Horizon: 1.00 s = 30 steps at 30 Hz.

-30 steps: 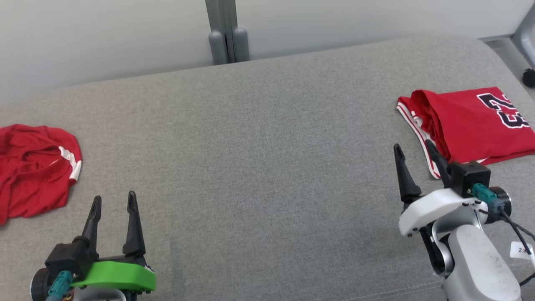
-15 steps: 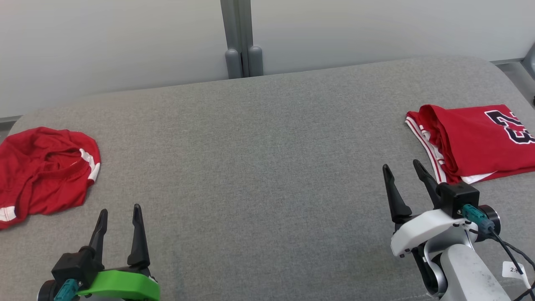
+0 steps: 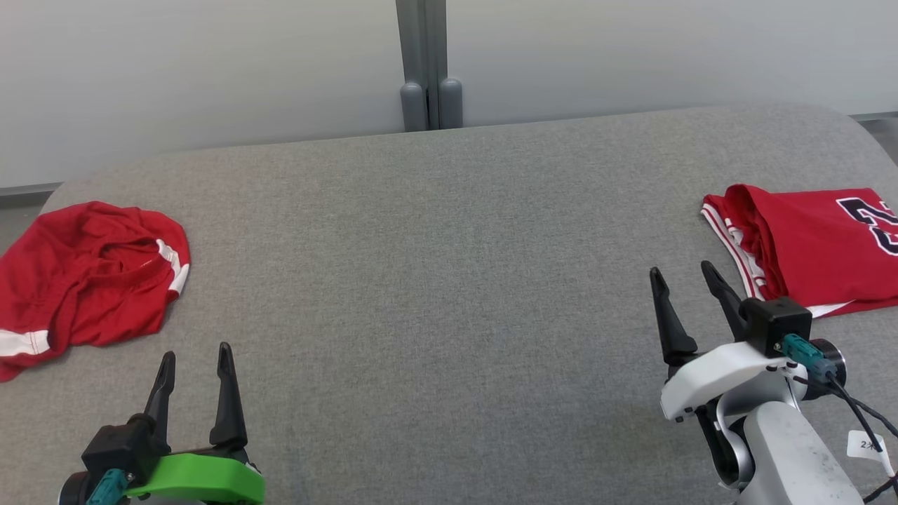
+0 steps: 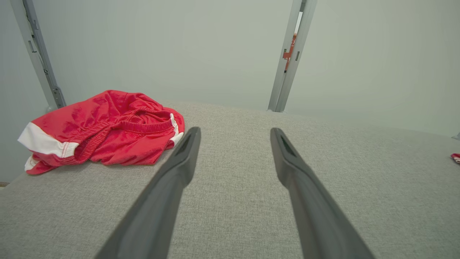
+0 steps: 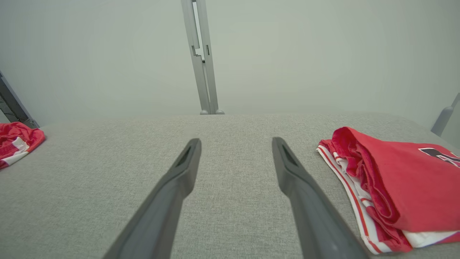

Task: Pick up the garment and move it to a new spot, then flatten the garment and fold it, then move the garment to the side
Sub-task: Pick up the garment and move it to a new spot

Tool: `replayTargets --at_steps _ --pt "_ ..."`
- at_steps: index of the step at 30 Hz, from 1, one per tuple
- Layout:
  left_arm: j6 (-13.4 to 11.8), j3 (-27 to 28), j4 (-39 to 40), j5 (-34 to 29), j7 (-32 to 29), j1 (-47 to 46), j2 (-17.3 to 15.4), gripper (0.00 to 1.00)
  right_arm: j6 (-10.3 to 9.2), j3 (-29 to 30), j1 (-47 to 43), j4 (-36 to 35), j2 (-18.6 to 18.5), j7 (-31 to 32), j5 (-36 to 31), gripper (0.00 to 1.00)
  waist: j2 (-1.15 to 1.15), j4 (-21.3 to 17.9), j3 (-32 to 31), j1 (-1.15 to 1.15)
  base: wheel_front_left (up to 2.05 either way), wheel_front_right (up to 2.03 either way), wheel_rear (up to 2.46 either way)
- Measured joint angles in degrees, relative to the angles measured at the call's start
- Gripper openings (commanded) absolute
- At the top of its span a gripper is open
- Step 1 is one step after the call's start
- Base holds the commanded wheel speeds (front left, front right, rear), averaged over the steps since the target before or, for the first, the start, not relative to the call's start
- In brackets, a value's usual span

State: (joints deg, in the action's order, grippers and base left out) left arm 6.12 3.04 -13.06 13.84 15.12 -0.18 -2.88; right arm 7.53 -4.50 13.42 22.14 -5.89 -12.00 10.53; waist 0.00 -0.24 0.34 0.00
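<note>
— What are we standing over?

— A broad grey fabric surface (image 3: 449,280) with rounded far corners. Behind it we see a pale, blank wall (image 3: 210,70) and a grey post (image 3: 424,63) rising near its middle.

— Anything different from a second ago?

— Our head view has swung. The post sits further right in the picture, more of the crumpled red shorts (image 3: 84,273) shows, and the folded red jersey (image 3: 807,238) has slid toward the right edge, its dark number now partly cut off. That is our camera turning, not the clothes moving. Back then one finger of the right gripper (image 3: 680,268) crossed the jersey's striped hem in the picture; now grey cloth shows between them.

— And our jaws?

— Both pairs stand spread wide, with nothing between them, fingers pointing toward the wall. The left gripper (image 3: 196,351) is at the lower left.

— Where do the garments lie from them?

— The shorts lie at the surface's left end, beyond and to the left of the left gripper, apart from it. The jersey lies at the right end, near the right gripper's right side, not touching.
</note>
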Motion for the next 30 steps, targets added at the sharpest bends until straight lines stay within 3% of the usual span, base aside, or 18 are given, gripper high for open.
replayTargets --at_steps 14,30 --pt "-0.08 -0.74 0.07 -0.53 0.01 -0.87 0.02 1.0 0.0 1.65 -1.12 -0.12 1.2 0.33 -0.02 1.0 0.0 2.63 0.9 0.0 0.0 0.0 0.0" --pt "0.0 1.32 -0.22 -1.32 0.0 -1.28 0.07 1.0 0.0 0.82 -1.36 -1.09 1.37 0.59 0.59 1.0 0.0 16.75 1.78 0.0 0.0 0.0 0.0"
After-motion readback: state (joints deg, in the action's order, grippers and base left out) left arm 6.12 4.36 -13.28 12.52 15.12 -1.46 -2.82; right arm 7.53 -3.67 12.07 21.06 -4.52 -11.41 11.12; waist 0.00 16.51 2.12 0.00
